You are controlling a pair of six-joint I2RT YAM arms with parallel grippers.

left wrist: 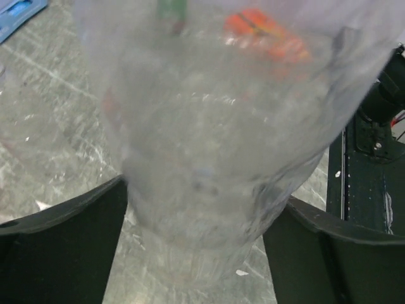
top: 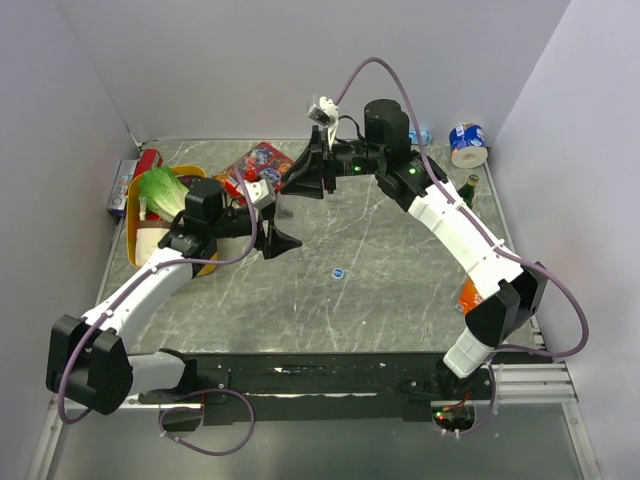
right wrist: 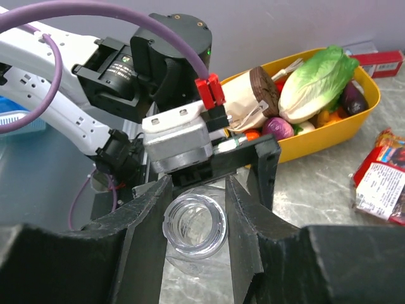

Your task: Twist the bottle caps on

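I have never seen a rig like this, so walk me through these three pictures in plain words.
These are two robot arms bolted to a table's near edge, each ending in a two-finger gripper. The wide picture looks down from above. The other two come from a camera on each wrist.

The right gripper is shut on a clear plastic bottle whose mouth is open, with no cap on it. The left gripper has its fingers either side of what looks like the same bottle's body. Whether it grips is unclear.

On the table lie a small blue cap, a yellow tray of vegetables, a snack packet and a blue-and-white tin.
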